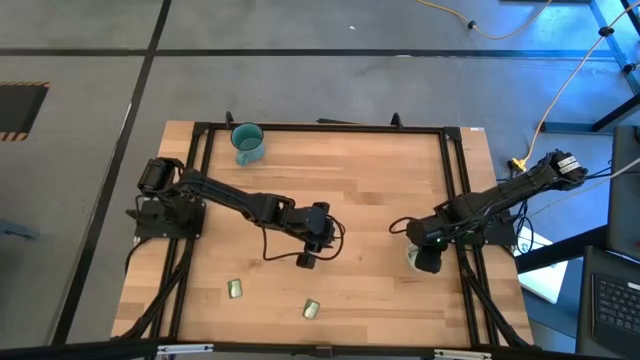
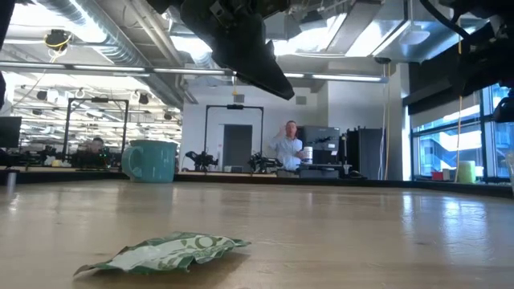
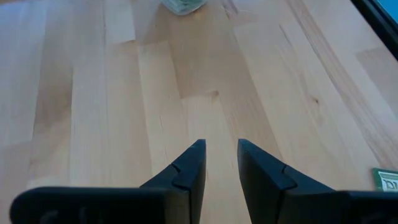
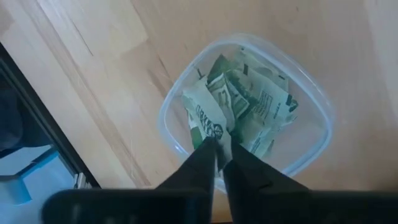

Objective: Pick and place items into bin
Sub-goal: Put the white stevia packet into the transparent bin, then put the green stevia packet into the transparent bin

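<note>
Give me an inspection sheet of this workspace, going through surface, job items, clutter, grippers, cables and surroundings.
Surface: light wooden table, black frame at its edges.
Job's things: two packets lie loose near the front edge; clear bin at the right side holds several green packets.
Clutter: teal mug at the back left.
Grippers: left gripper open and empty above bare wood; right gripper over the bin, shut on a green packet.
Cables: yellow cable on the floor at the right.
Surroundings: office room, a person standing far behind.
</note>
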Controlling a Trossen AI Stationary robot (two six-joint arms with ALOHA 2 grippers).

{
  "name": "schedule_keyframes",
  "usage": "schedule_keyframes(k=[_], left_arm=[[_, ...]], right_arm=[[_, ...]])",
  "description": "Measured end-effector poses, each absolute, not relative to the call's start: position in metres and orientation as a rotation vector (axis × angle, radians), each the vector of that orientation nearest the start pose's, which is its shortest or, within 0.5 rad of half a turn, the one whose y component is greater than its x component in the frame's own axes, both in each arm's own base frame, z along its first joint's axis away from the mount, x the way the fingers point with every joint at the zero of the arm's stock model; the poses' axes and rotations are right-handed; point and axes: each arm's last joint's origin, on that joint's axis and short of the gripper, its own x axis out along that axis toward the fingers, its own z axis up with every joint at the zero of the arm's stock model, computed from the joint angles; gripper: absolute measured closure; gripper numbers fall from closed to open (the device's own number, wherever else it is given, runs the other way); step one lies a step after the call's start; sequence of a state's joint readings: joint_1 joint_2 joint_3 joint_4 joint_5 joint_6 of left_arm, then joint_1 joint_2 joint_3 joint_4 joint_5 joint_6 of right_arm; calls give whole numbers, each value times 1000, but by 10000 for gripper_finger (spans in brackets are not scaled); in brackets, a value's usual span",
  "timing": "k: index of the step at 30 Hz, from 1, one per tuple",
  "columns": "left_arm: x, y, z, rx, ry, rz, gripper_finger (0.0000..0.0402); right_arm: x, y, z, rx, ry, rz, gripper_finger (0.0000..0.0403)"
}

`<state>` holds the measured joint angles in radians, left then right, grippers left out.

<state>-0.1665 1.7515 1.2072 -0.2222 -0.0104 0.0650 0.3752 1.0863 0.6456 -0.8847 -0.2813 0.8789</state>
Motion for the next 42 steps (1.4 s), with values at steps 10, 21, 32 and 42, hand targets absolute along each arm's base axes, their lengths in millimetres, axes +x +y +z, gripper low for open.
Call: schedule_keyframes(k=[10, 21, 32, 42], left_arm=[[369, -59, 217, 187, 818, -109, 315], [350, -64, 210, 147, 1004, -90, 313], [313, -96, 200, -55, 1337, -75, 312], [275, -145, 197, -223, 1529, 96, 311]], right_arm=[[150, 64, 209, 569, 1488, -194, 302], [173, 66, 249, 341, 1211, -79, 299], [202, 33, 258, 124, 926, 48, 299], [215, 17, 269, 80, 755, 90, 299]])
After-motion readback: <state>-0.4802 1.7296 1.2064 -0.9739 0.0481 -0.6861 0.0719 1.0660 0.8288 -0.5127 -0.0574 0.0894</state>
